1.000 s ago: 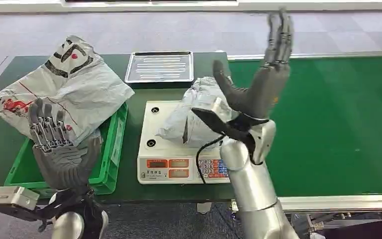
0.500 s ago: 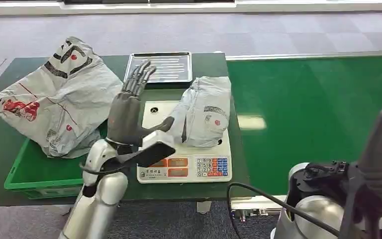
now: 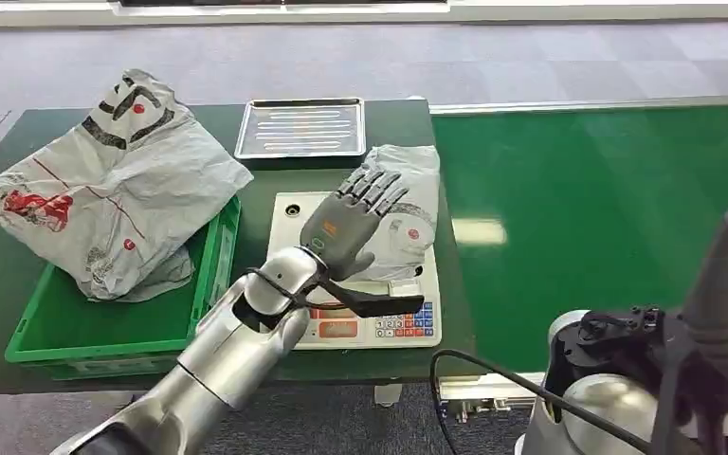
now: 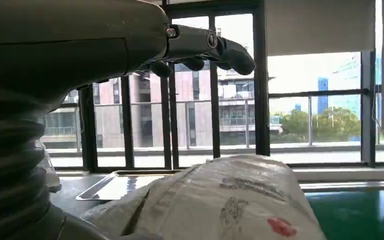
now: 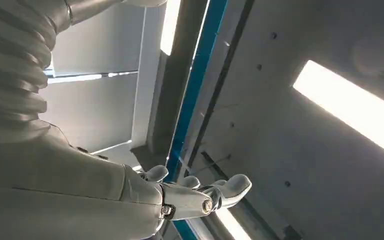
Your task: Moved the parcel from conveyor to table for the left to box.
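From the head view, the fingers (image 3: 377, 187) of the left hand (image 3: 346, 227) are spread and nearly straight, laid out flat over the left side of the parcel (image 3: 408, 204); whether they touch its wrapping or hover just above cannot be told here. Nothing is gripped. The parcel is a grey, crumpled bag lying on the scale (image 3: 351, 284), which stands on the counter (image 3: 246, 180) beside the conveyor (image 3: 607, 218). Its long axis runs away from the robot, towards the metal tray (image 3: 301, 127), and the hand lies roughly along that axis, palm down. The green box (image 3: 104, 327) sits well to the left, already carrying a larger grey bag (image 3: 104, 190). The left hand is plainly the nearer one; the right arm is raised close to the camera at the lower right.

From the left wrist view, the fingers (image 4: 205, 47) are extended with a visible gap of window light between them and the parcel (image 4: 230, 200) beneath, so I judge the hand is above the bag, not yet closed on it.

From the right wrist view, the right hand (image 5: 200, 192) points at the ceiling, its fingers (image 5: 232, 187) loosely apart and holding nothing.
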You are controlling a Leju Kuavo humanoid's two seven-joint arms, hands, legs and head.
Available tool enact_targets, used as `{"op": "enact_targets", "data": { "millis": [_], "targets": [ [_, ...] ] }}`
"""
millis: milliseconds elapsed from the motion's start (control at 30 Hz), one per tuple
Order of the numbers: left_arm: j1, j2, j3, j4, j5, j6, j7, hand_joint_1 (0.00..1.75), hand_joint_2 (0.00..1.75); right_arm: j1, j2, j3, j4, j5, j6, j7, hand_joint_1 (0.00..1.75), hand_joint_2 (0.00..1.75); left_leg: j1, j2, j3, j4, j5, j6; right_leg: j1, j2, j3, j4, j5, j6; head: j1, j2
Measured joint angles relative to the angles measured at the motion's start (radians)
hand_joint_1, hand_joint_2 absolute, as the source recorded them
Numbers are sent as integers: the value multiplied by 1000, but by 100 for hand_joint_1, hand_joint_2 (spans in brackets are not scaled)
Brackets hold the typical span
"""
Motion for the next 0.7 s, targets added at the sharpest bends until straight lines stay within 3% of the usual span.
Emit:
{"op": "enact_targets", "data": {
  "millis": [200, 267, 700],
  "targets": [
    [-29, -22, -38, 147, -35, 3, -12, 0, 175, 1, -1, -2, 0, 15, 0, 2, 0, 175, 0, 0, 0, 0, 0, 0, 0, 0, 0, 0, 0, 0, 0, 0],
    [-37, -28, -49, 184, -45, 2, -16, 175, 175, 2, -2, -2, 0, 19, 0, 2, 0, 175, 0, 0, 0, 0, 0, 0, 0, 0, 0, 0, 0, 0, 0, 0],
    [-88, -48, -106, 345, -64, -47, -43, 175, 175, 3, -2, -3, 0, 47, 0, 2, 0, 175, 0, 0, 0, 0, 0, 0, 0, -1, 0, 0, 0, 0, 0, 0]
  ]
}}
